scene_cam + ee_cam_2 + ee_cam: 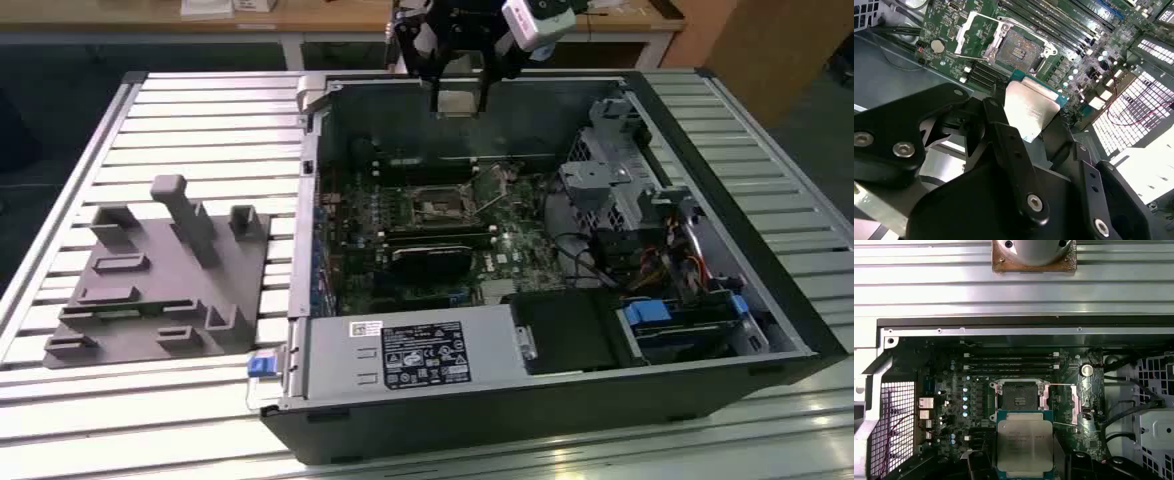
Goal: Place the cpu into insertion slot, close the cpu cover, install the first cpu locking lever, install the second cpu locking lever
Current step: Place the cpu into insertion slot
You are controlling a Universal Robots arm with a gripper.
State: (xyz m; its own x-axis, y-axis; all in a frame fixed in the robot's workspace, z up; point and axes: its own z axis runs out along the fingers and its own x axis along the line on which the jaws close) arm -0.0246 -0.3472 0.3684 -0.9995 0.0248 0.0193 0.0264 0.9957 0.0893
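Note:
My gripper (458, 98) hangs above the far side of the open computer case (307, 200), shut on the cpu (455, 101). In both wrist views the cpu (1030, 106) (1024, 442) is a flat square chip with a pale metal face, pinched at two opposite edges by black fingers (1000, 117). It is held in the air, apart from the board. The insertion slot (438, 207) (1016, 50) (1016, 397) lies bare on the green board below. The cpu cover (975, 33) (1074, 404) is swung open beside the slot.
A grey power supply box (414, 355) fills the case's near side, and a black card (434, 245) lies just in front of the slot. A drive cage (607, 190) and cables stand at the exterior view's right. A grey fixture (147, 280) sits on the slatted table.

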